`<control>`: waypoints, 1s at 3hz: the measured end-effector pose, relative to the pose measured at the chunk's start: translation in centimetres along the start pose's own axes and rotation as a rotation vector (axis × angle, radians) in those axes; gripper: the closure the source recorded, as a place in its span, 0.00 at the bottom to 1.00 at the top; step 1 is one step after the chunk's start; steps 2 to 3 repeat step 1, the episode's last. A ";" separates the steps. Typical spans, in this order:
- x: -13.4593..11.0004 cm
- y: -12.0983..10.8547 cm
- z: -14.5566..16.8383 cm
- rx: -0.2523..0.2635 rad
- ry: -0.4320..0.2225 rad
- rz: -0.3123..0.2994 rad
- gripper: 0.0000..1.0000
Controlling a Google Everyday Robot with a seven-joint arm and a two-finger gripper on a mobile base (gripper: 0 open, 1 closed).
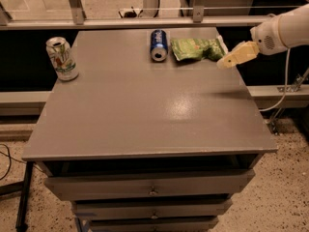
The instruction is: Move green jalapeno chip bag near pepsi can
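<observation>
The green jalapeno chip bag (195, 48) lies flat on the grey table (145, 115) near its far right edge. The pepsi can (158, 45) lies on its side just left of the bag, its silver top facing me. My gripper (231, 58) hangs at the table's right edge, just right of the bag's white sealed end. It is open, empty and clear of the bag.
A white-and-green can (62, 58) stands upright at the table's far left edge. A metal rail (145, 22) runs behind the table. Drawers (152, 187) sit below the tabletop. A cable (282, 93) hangs at the right.
</observation>
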State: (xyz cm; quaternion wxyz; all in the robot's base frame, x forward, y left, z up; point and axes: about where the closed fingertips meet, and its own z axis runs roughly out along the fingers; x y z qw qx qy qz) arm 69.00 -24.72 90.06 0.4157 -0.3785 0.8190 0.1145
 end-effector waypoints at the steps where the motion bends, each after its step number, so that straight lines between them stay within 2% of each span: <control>1: 3.5 2.3 -4.5 -0.101 -0.091 -0.037 0.00; 3: 3.5 2.3 -4.5 -0.101 -0.091 -0.037 0.00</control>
